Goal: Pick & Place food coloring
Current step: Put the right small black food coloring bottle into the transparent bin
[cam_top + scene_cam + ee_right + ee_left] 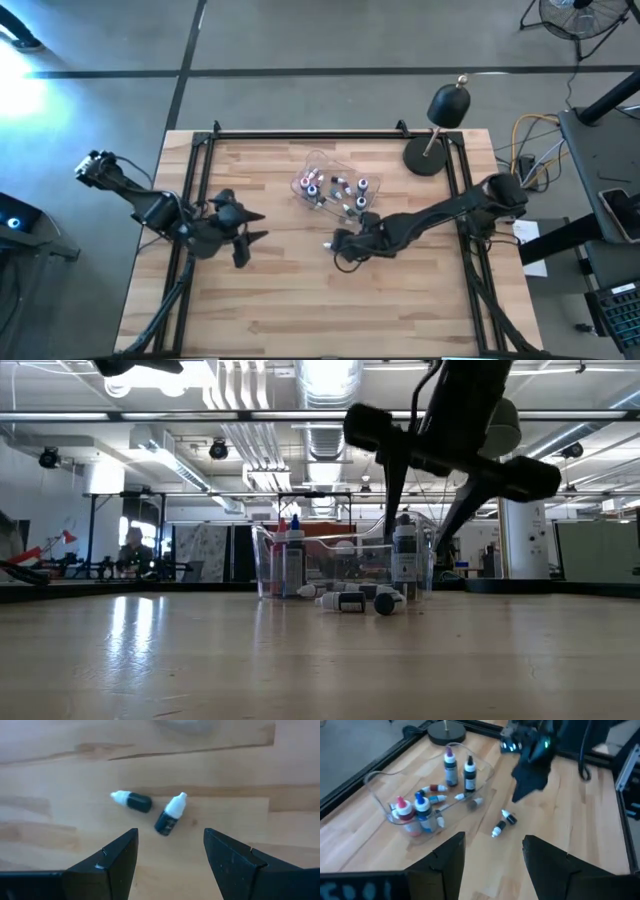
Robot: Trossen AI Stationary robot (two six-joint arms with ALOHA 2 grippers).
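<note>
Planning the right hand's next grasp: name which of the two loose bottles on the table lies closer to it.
The white-capped bottle lying angled between the right hand fingers; the other bottle lies farther off.

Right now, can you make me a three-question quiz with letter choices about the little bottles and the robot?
1. Where do the two loose bottles lie?
A. on the wooden table
B. inside the clear tray
C. on the floor

2. What colour are their caps?
A. red
B. white
C. blue

3. How is the right gripper?
A. shut on a bottle
B. open above the bottles
C. resting in the tray

A: both lie on their sides on bare wood.
B: the right wrist view shows white caps.
B: its fingers are spread and hold nothing.
</note>
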